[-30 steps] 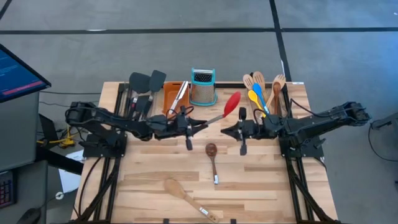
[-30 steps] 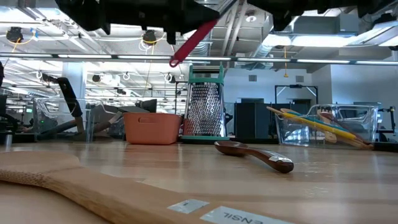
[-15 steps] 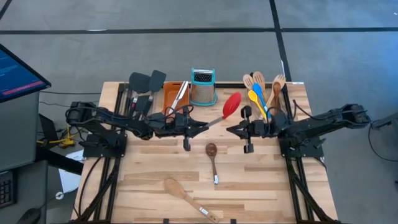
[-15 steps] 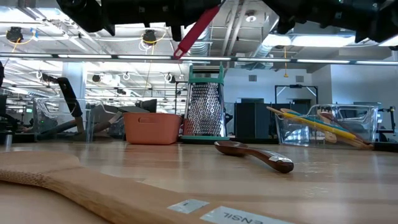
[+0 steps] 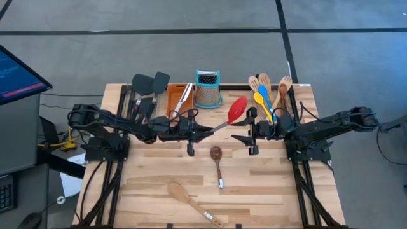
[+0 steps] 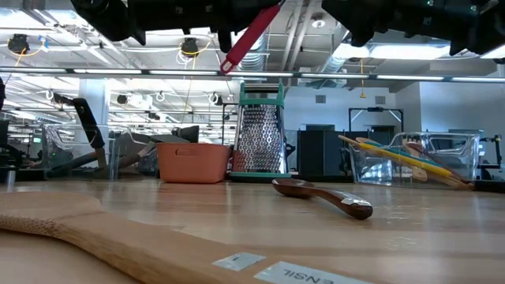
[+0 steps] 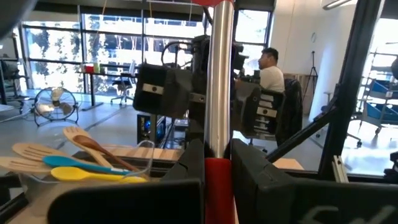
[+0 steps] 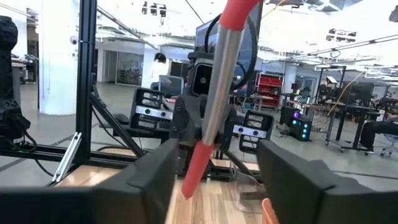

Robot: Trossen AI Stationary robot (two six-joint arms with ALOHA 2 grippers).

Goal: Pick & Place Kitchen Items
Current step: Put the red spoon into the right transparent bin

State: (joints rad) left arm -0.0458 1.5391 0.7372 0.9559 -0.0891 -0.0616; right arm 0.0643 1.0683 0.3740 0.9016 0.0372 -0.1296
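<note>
High view: left gripper (image 5: 202, 131) clamps red spoon (image 5: 236, 107) by its red handle in mid-air over table (image 5: 267, 191); right gripper (image 5: 240, 136) faces it, jaws spread, holding nothing.
Risk, as I judge it: a handover looks underway, and if right closes off-centre or left lets go early, the spoon drops. Clear bin (image 5: 272, 95) holds wooden, yellow and blue spoons; orange tray (image 5: 174, 97) holds a steel-handled tool; two wooden spoons lie loose on the table.

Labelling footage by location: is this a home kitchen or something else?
Not a kitchen; most likely a robotics lab or workshop. The wooden table sits on bare concrete, a monitor stands beside it, and the low view shows exposed ceiling lights with more rigs and desks behind.
</note>
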